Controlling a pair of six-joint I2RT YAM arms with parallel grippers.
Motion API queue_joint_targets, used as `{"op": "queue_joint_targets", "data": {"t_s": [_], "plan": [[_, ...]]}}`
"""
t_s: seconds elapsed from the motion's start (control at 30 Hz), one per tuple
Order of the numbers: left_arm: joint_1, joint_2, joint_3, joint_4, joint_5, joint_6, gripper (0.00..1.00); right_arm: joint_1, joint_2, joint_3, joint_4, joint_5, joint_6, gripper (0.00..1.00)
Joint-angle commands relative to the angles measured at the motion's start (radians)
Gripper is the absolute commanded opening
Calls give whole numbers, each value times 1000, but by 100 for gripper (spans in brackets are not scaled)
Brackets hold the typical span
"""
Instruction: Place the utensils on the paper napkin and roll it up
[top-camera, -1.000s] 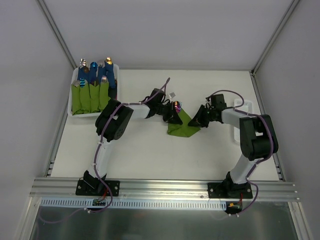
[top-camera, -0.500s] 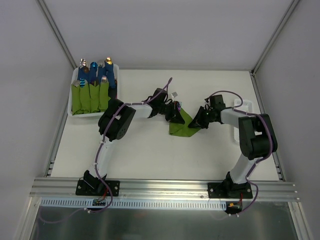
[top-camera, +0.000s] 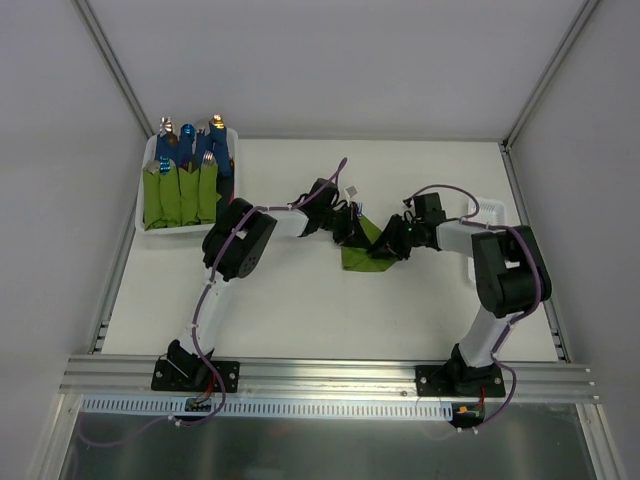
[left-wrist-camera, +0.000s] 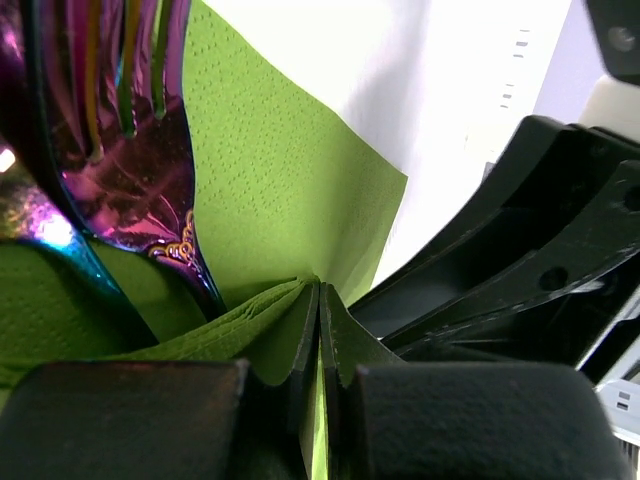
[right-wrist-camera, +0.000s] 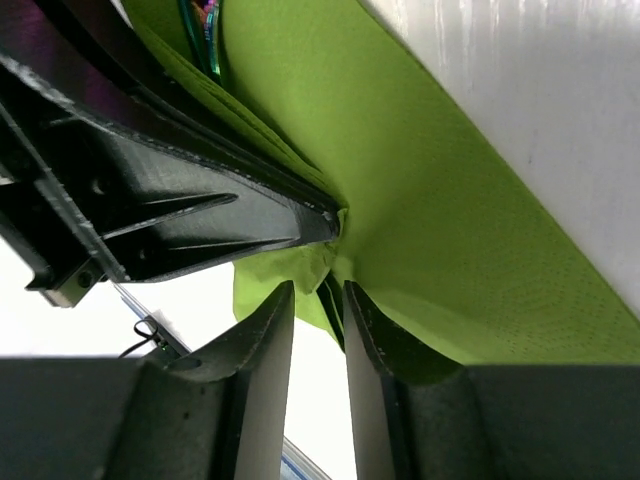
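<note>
Far left, the white tray (top-camera: 141, 205) of rolled green bundles (top-camera: 180, 195) sits at the tabletop's (top-camera: 300, 320) back corner, well apart from the work; moving in, my left arm (top-camera: 290, 222) stretches to the middle, and my left jaws are pressed together on a raised fold of the paper napkin (top-camera: 362, 260), green paper pinched flat between them; just beyond that pinch lie the utensils (left-wrist-camera: 120, 130), shiny purple-red, a fork's tines pointing away from my left jaws and its neck running back under the fold towards them; so the long axis runs straight out from my left jaws, and I judge the roll has to turn about that line; the napkin lies between my two sets of jaws, near the tabletop's centre; on the right, my right arm (top-camera: 455, 238) comes in from the napkin's other side, its jaws slightly apart, daylight between them, a crumple of napkin poking into the gap at the tips; both arms are right at the sheet, but only the left has a firm hold.
</note>
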Motion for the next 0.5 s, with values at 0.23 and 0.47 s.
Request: {"op": "queue_joint_targets", "data": {"t_s": [0.23, 0.47], "plan": [[-9, 26, 33, -20, -19, 12, 0, 18, 50, 13, 28, 21, 35, 29], [-8, -10, 30, -26, -7, 41, 6, 21, 62, 12, 27, 54, 33, 11]]}}
